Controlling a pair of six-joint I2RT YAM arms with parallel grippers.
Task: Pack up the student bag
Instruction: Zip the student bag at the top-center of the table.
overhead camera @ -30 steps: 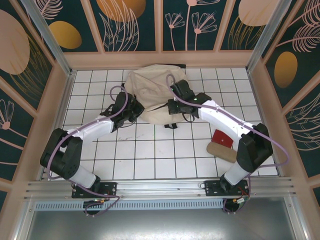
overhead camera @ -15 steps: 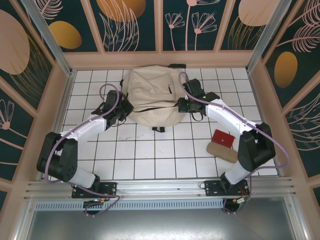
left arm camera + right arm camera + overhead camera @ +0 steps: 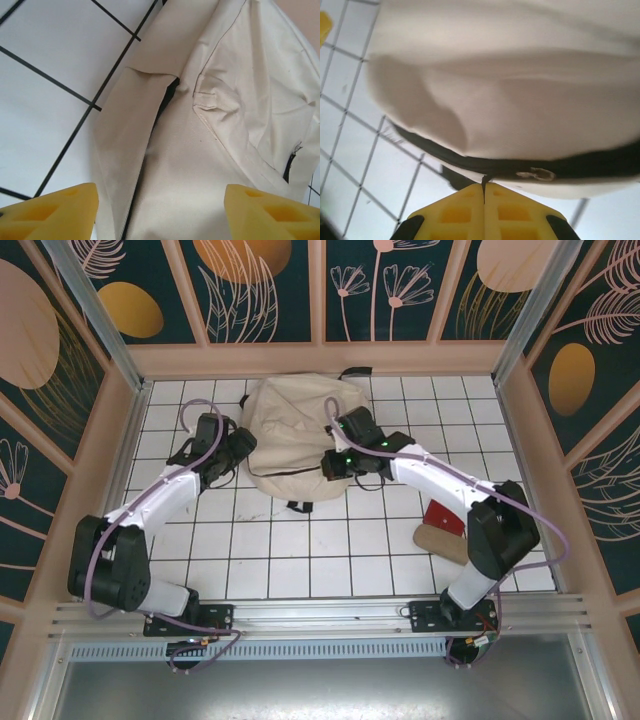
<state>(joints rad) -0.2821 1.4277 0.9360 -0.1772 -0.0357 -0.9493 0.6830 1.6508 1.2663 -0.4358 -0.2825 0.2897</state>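
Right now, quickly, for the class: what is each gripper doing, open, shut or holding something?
Left gripper: open over the student bag, holding nothing.
Right gripper: shut, tips at the bag's dark zipper; whether it pinches anything cannot be told.

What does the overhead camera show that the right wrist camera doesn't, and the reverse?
Overhead adds: the whole left arm and right arm, plus a red flat item and a tan oblong thing on the tiled table. Right wrist adds: a close look at the student bag, its dark zipper and small metal ring, just above shut yellow jaws. Shared: the beige bag on white tiles.
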